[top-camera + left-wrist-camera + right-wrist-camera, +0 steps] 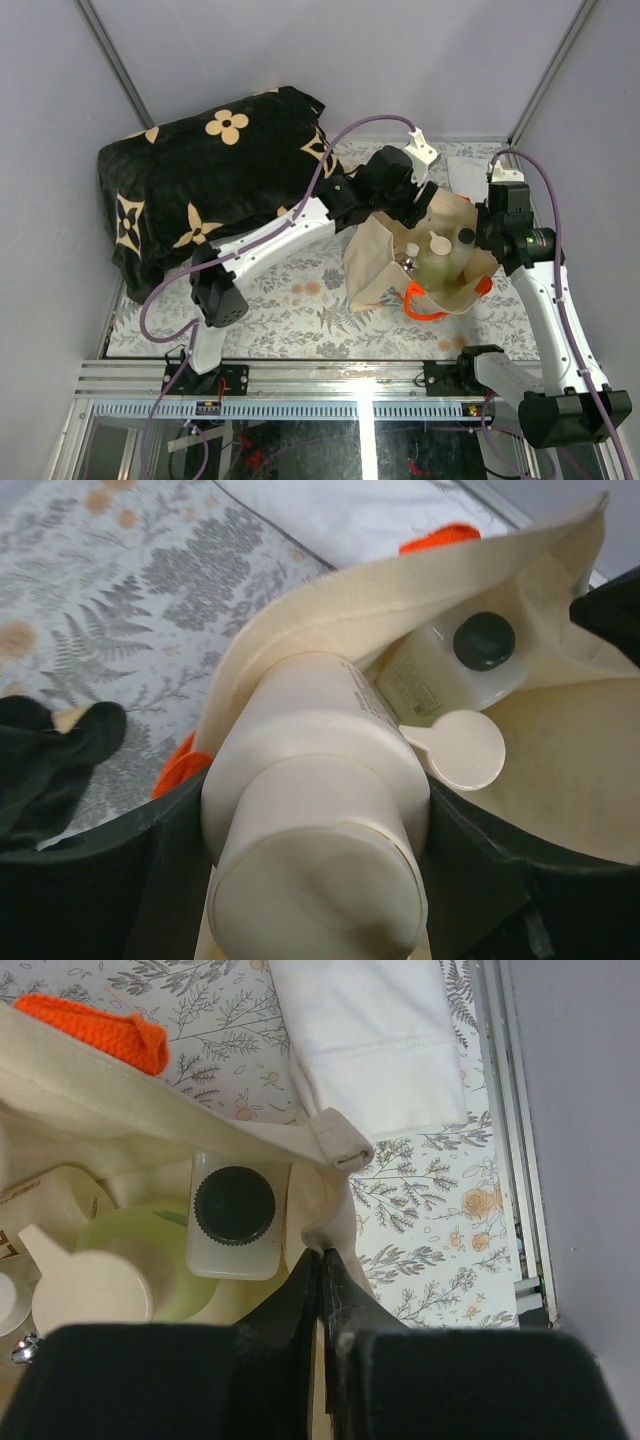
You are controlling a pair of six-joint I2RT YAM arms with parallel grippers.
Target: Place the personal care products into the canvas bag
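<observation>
Left claw: I am closed part-way around a cream squat bottle, one finger on each side, its cap toward me, at the mouth of the canvas bag.
Right claw: I am pinched tight on the bag's rim, with canvas between my fingertips.
Inside the bag: a white bottle with dark cap sits just ahead of my right claw, and a pale green bottle touches its side.
Beyond my right claw: an orange handle, and a white cloth on the floral mat.
</observation>
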